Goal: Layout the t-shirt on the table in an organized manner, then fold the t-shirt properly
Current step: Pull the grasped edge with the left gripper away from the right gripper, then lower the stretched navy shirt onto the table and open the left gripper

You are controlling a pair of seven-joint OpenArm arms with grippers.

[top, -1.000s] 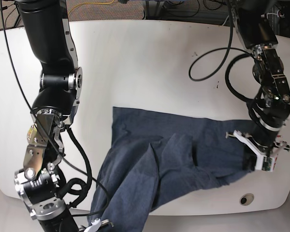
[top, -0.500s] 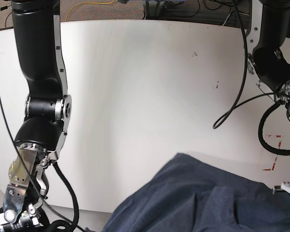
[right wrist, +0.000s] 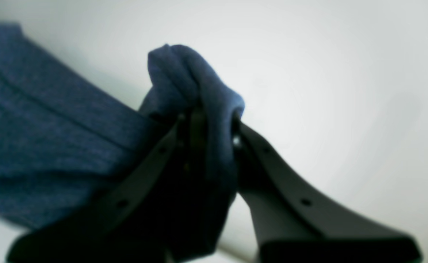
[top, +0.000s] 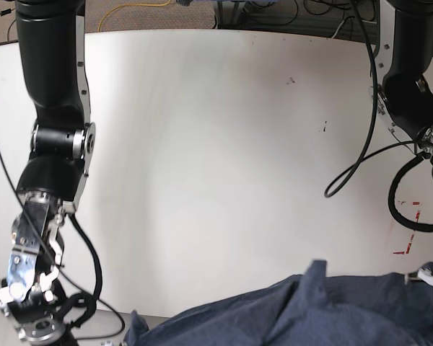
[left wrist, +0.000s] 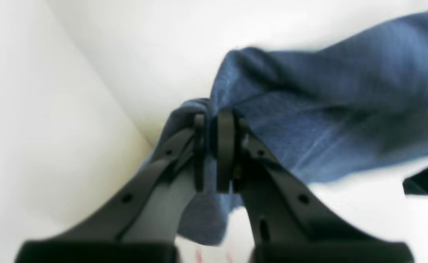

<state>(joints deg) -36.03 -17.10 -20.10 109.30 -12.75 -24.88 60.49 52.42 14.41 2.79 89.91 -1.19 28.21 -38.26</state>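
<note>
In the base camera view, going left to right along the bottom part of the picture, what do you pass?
The arm carrying the right wrist camera → bare white table → the navy t-shirt bunched at the near edge → red marking → the other arm with its black cable.

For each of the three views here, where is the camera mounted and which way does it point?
Base: high, looking down on the table; both arms at its sides, t-shirt along the bottom edge.
Left wrist: behind the left gripper, along its fingers, shut on a bunched shirt edge.
Right wrist: behind the right gripper, its fingers pinching a shirt fold against a white background.
Shared: all three show the t-shirt; the base view doesn't show the right gripper's fingers.
</note>
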